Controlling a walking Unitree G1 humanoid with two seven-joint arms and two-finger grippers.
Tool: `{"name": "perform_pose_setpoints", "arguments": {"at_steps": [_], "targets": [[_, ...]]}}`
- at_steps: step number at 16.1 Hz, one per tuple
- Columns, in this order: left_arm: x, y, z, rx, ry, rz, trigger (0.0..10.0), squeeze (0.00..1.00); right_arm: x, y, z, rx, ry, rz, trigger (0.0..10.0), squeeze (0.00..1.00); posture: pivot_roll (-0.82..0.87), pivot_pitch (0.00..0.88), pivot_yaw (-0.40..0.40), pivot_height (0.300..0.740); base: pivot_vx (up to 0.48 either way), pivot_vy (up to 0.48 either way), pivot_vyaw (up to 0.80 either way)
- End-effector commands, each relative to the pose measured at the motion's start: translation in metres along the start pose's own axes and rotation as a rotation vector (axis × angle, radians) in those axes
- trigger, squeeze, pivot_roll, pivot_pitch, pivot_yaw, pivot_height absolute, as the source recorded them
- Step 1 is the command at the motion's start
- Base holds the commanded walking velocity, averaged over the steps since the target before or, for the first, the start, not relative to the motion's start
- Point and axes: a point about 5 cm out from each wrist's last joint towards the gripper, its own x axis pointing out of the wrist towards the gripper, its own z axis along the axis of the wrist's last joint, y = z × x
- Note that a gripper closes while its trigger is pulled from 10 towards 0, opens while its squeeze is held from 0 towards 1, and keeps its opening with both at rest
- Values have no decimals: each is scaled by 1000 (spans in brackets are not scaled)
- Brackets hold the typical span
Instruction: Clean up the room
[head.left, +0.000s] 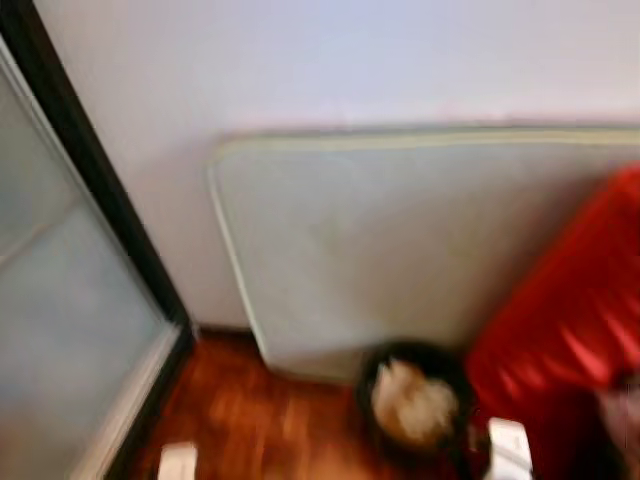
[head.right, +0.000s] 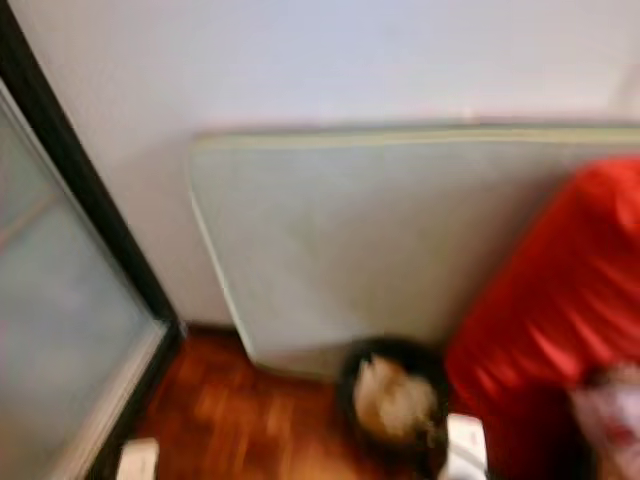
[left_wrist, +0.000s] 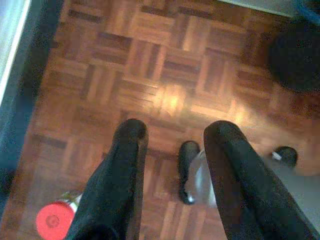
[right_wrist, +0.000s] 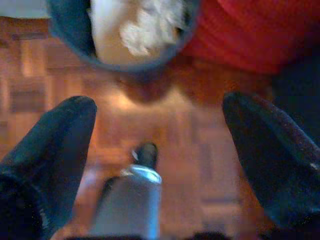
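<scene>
A black round bin (head.left: 418, 368) stands on the parquet floor against the foot of a pale mattress, holding crumpled whitish paper (head.left: 412, 404). The right wrist view looks down on the same bin (right_wrist: 70, 35), just ahead of my right gripper (right_wrist: 160, 107), which is open and holds nothing. My left gripper (left_wrist: 176, 132) hangs open over bare parquet, also with nothing in it. A small item with a round red top (left_wrist: 51, 220) lies on the floor beside the left fingers (left_wrist: 122, 170). Both eye views are blurred.
A pale green mattress (head.left: 400, 240) leans on the white wall. Red fabric (head.left: 570, 320) bulges to the right of the bin. A frosted glass door with a black frame (head.left: 60, 300) runs along the left. My silver leg and black foot (left_wrist: 192, 175) stand on the floor below.
</scene>
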Motion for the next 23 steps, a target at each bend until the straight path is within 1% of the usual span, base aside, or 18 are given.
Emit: {"name": "perform_pose_setpoints", "arguments": {"at_steps": [1, 13, 17, 20, 23], "targets": [[-2, 3, -6, 5, 22, 11, 10000, 0, 1, 6, 1, 2, 0, 14, 10000, 0, 73, 0, 22, 740, 0, 0, 0], [-2, 4, -6, 1, 26, 10, 10000, 0, 1, 7, 1, -1, 12, 16, 10000, 0, 74, 0, 23, 740, 0, 0, 0], [-2, 3, -6, 1, 30, 7, 10000, 0, 2, 7, 1, -14, 20, 27, 10000, 0, 79, 0, 20, 740, 0, 0, -800], [-2, 5, -7, 75, 57, 9, 10000, 0, 2, 7, 0, -25, 26, 31, 10000, 0, 79, 0, 22, 740, 0, 0, -800], [-2, 5, -7, 66, 57, 5, 10000, 0, 1, 8, 0, -29, 29, 33, 10000, 0, 75, 0, 25, 740, 0, 0, -800]]}}
